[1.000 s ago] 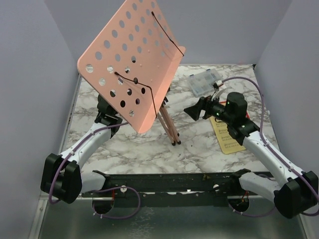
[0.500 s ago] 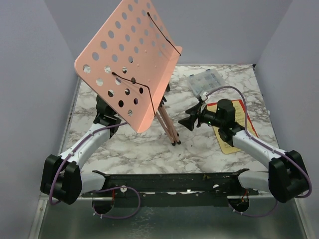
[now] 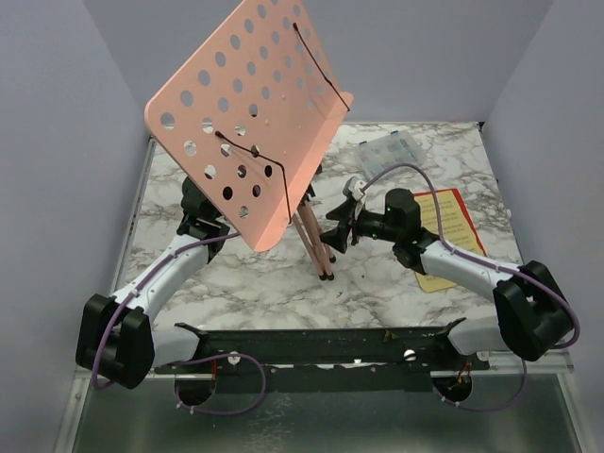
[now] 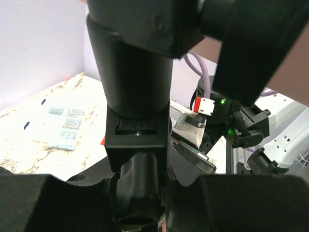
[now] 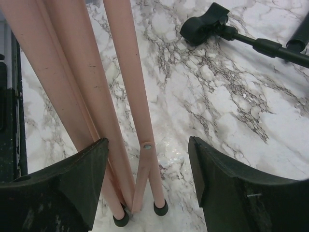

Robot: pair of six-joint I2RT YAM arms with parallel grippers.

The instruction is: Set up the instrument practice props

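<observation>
The pink perforated music stand (image 3: 250, 104) stands tilted at the left centre, its thin legs (image 3: 316, 236) folded together. My left gripper (image 4: 140, 193) is shut on the stand's black fitting (image 4: 140, 159) behind the desk, hidden in the top view. My right gripper (image 3: 332, 231) is open low at the legs (image 5: 120, 96), one finger (image 5: 82, 179) beside them and the other finger (image 5: 222, 183) well apart. A yellow sheet-music page with a red edge (image 3: 451, 219) lies flat at the right. The black microphone clip (image 5: 207, 23) and its stem lie on the marble beyond the legs.
A clear plastic compartment box (image 3: 387, 151) sits at the back right, also seen in the left wrist view (image 4: 60, 125). Purple walls close in the marble table (image 3: 236, 283) on three sides. The black rail (image 3: 311, 344) runs along the near edge.
My right gripper has swung left from over the yellow page to the stand's legs, with its jaws a little narrower. The stand's desk has shifted slightly.
</observation>
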